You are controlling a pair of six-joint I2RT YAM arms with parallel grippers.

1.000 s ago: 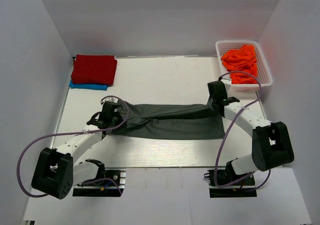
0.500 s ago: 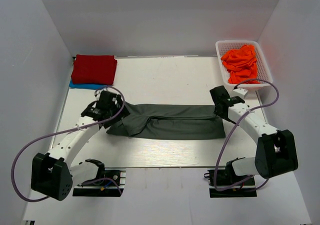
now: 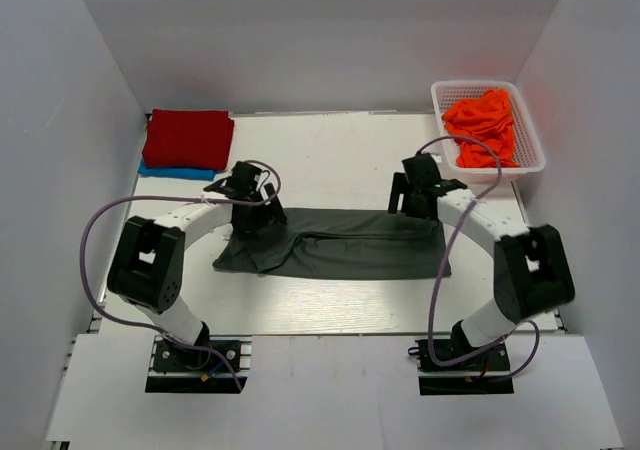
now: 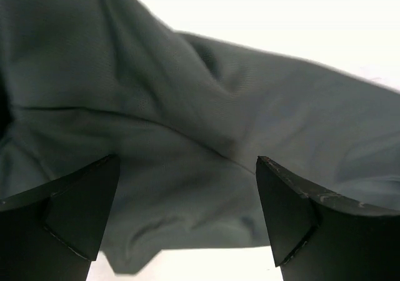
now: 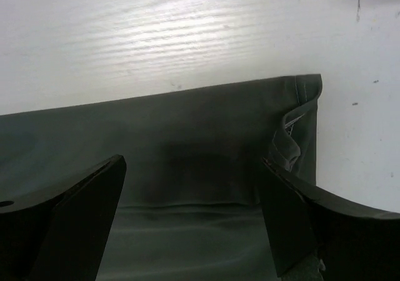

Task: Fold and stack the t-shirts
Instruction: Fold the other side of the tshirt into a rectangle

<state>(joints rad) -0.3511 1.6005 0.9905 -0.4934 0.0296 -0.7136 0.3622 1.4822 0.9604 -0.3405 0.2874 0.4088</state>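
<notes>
1. The left gripper (image 4: pixel 187 162) hangs wide open and empty over the rumpled left end of the long, folded dark charcoal-grey cloth t-shirt (image 3: pixel 340 250).
2. The right gripper (image 5: pixel 194 161), fingers spread wide and holding nothing, hangs over that shirt's right end.
3. The shirt lies across the middle of the white desk (image 3: pixel 320 160).
4. A folded red shirt (image 3: pixel 188 138) rests on a blue shirt (image 3: pixel 175 173) at the far left corner.
5. Bright orange shirts (image 3: pixel 482 125) fill the white plastic lattice basket (image 3: pixel 533 135) at the far right corner.

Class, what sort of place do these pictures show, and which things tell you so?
Probably a robot test cell: bare white walls box in a table, and a left arm and right arm, bolted at its edge, reach over a grey shirt.
</notes>
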